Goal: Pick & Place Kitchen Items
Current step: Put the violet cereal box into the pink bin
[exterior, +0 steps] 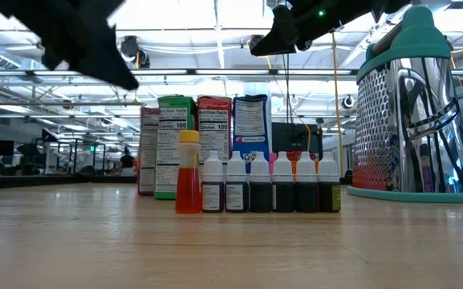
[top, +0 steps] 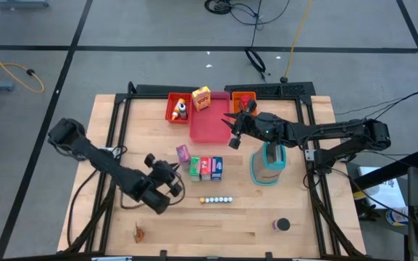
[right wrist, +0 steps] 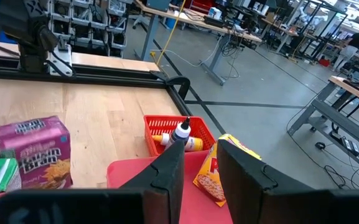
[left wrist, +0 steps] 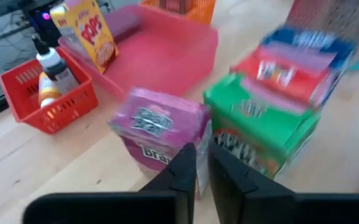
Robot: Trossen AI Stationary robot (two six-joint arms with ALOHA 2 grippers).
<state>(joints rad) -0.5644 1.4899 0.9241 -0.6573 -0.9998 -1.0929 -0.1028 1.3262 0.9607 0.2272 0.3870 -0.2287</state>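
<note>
Purple, green, red and blue food boxes stand upright in a group at mid-table. A row of tiny bottles stands in front of them. A yellow box stands at the pink tray's far edge. A dark round can sits near the front right. My left gripper hovers just left of the purple box, its fingers almost together with nothing between them. My right gripper hangs open and empty above the pink tray.
A red basket with two bottles and an orange basket stand at the back. The teal-and-metal grater holder stands right of the boxes. A small brown thing lies at the front left. Bare wood shows at the front.
</note>
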